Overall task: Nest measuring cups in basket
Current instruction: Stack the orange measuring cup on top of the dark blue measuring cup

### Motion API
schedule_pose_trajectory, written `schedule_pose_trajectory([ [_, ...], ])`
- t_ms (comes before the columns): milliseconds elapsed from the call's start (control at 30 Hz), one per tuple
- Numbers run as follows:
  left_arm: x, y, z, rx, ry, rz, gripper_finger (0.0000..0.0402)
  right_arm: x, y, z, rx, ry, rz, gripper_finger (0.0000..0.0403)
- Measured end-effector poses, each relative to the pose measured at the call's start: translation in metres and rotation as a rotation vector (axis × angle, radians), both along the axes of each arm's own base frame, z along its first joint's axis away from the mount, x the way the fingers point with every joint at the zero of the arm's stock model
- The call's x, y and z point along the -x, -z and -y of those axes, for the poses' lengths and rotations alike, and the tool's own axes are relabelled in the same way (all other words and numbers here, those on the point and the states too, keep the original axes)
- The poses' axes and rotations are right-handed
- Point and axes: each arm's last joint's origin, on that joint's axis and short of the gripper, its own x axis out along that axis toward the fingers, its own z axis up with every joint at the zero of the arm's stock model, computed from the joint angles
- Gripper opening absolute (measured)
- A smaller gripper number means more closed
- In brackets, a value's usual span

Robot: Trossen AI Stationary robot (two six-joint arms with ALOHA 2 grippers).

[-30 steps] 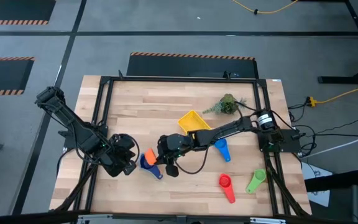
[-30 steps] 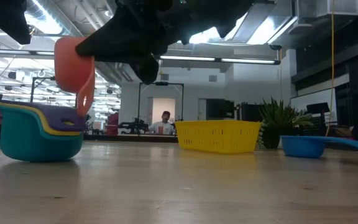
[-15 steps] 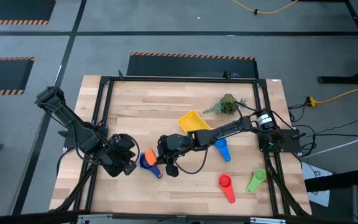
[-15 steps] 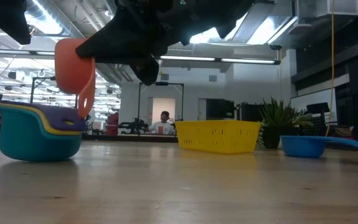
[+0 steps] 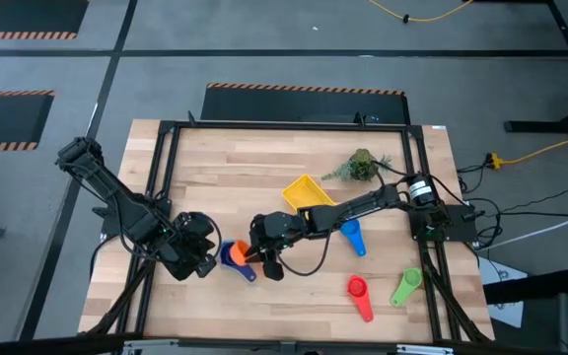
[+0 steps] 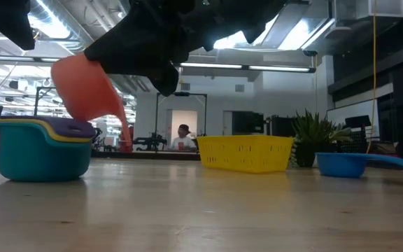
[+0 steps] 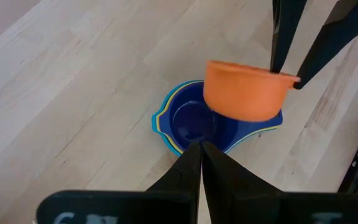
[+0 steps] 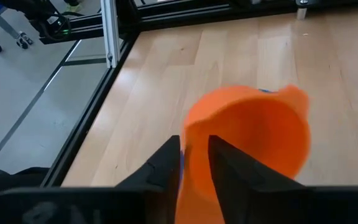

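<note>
The orange measuring cup (image 6: pixel 86 87) (image 7: pixel 244 90) hangs tilted just over a nested stack (image 6: pixel 44 147) (image 5: pixel 231 260) of light blue, yellow and dark blue cups standing on the table. My right gripper (image 8: pixel 193 155) (image 5: pixel 255 251) is open above the stack, with the cup's handle between its fingers. My left gripper (image 7: pixel 199 149) (image 5: pixel 211 258) is shut, just left of the stack, and touches nothing. The yellow basket (image 5: pixel 307 192) (image 6: pixel 245 152) sits farther back. Blue (image 5: pixel 351 237), red (image 5: pixel 359 294) and green (image 5: pixel 405 286) cups lie to the right. My right gripper has the orange cup's handle (image 8: pixel 194 177) between its two fingers, which come from the table's right, slanting down. The cup tilts with its mouth toward the gripper, low over the stack's rim (image 7: pixel 263 124). I cannot tell whether the fingers touch the handle.
A green plant sprig (image 5: pixel 360 165) (image 6: pixel 313 136) lies behind the basket near the far right. A black metal frame (image 5: pixel 166 177) borders the tabletop. Bare wood shows along the far side and near the left. People show in the room beyond the table.
The orange cup has dropped lower and tipped over toward the stack, its handle swinging outward, while my right gripper has kept its place above. The stack and my left gripper have stayed where they were.
</note>
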Motion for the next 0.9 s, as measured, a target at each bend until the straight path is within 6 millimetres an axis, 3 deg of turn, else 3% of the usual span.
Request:
schedule_pose_trajectory([
  [633, 0.0, 0.0, 0.0, 0.001, -0.001, 0.0, 0.0008, -0.001, -0.006, 0.001, 0.078, -0.05, 0.079, 0.0095],
  [900, -0.005, -0.003, 0.006, 0.061, 0.006, 0.067, 0.0008, 0.008, -0.033, 0.025, 0.234, -0.082, 0.1, 0.0095],
])
